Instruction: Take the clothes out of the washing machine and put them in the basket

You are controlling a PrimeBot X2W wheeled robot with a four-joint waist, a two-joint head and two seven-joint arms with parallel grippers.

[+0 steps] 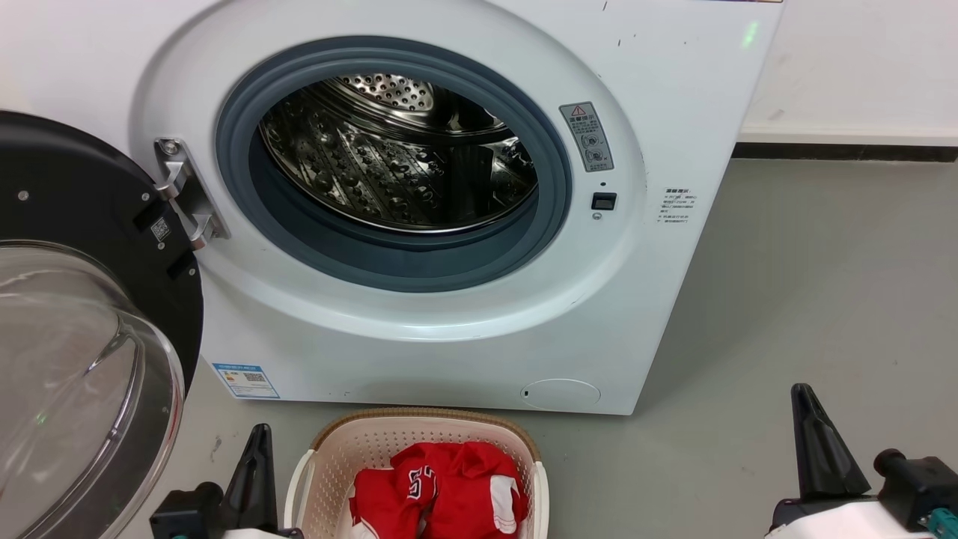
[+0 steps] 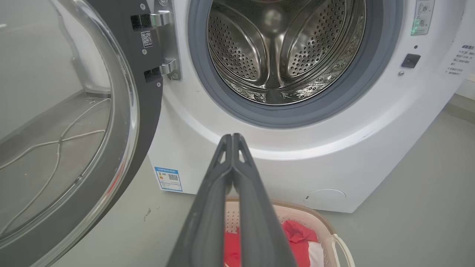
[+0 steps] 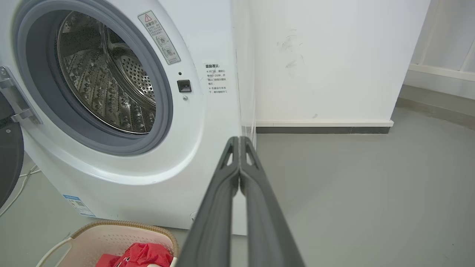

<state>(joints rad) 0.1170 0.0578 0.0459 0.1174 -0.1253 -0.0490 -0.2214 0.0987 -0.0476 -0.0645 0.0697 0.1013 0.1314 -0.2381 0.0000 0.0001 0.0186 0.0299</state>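
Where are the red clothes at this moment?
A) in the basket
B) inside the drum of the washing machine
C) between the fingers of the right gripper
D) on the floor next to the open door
A: the red clothes lie in the basket that stands in front of the washing machine, and the part of the drum in view is bare steel.

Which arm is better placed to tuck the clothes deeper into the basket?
Probably left: the left tool, shut, sits right beside the basket holding the clothes; the right tool is farther off.
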